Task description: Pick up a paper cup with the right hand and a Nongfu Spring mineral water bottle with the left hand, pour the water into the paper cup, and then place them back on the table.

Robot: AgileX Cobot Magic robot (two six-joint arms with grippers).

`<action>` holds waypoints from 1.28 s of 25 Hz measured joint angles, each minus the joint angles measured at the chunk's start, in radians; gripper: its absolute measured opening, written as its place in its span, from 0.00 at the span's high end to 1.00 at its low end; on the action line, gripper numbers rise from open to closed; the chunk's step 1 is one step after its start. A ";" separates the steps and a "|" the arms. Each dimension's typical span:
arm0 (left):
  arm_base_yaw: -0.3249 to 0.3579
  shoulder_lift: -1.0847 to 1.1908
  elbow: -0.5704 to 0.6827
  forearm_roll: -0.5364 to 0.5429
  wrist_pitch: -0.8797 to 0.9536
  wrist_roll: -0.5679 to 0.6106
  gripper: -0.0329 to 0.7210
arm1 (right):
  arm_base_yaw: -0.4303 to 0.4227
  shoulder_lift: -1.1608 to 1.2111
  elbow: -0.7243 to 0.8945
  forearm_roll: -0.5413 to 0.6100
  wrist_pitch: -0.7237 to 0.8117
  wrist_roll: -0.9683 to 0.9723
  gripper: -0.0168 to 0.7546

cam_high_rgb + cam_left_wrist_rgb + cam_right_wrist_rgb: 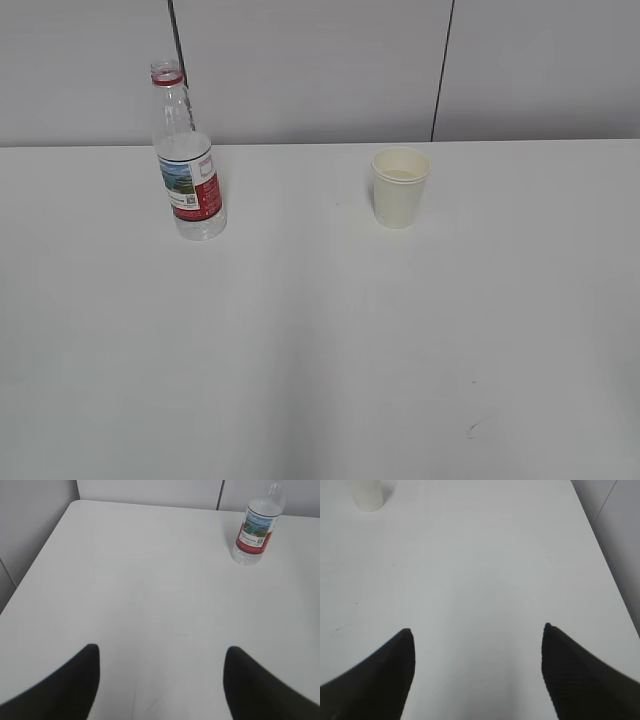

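The Nongfu Spring mineral water bottle (188,160) stands upright and uncapped at the back left of the white table (320,340), partly filled with clear water. It also shows in the left wrist view (256,527), far up and to the right. The cream paper cup (399,186) stands upright at the back, right of centre; its lower part shows in the right wrist view (368,495) at the top left. My left gripper (160,655) is open and empty above bare table. My right gripper (477,635) is open and empty too. Neither arm shows in the exterior view.
A small dark scratch mark (472,428) lies near the table's front right. Grey wall panels (320,70) rise behind the table's back edge. The table's left edge (35,565) and right edge (605,560) show in the wrist views.
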 joint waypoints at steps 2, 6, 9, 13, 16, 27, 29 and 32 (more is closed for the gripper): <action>0.000 0.000 0.000 0.000 0.000 0.000 0.34 | 0.000 0.000 0.000 0.000 0.000 0.000 0.22; 0.000 0.000 0.000 0.000 0.000 0.000 0.34 | 0.000 0.000 0.000 0.000 0.000 0.000 0.22; 0.000 0.000 0.000 0.000 0.000 0.000 0.34 | 0.000 0.000 0.000 0.000 0.000 0.000 0.22; 0.000 0.000 0.000 0.000 0.000 0.000 0.34 | 0.000 0.000 0.000 0.000 0.000 0.000 0.22; 0.000 0.000 0.000 0.000 0.000 0.000 0.34 | 0.000 0.000 0.000 0.000 0.000 0.000 0.22; 0.000 0.000 0.000 0.000 0.000 0.000 0.34 | 0.000 0.000 0.000 0.000 0.000 0.000 0.22; 0.000 0.000 0.000 0.000 0.000 0.000 0.34 | 0.000 0.000 0.000 0.000 0.000 0.000 0.22; 0.000 0.000 0.000 0.000 0.000 0.000 0.34 | 0.000 0.000 0.000 0.000 0.000 0.000 0.22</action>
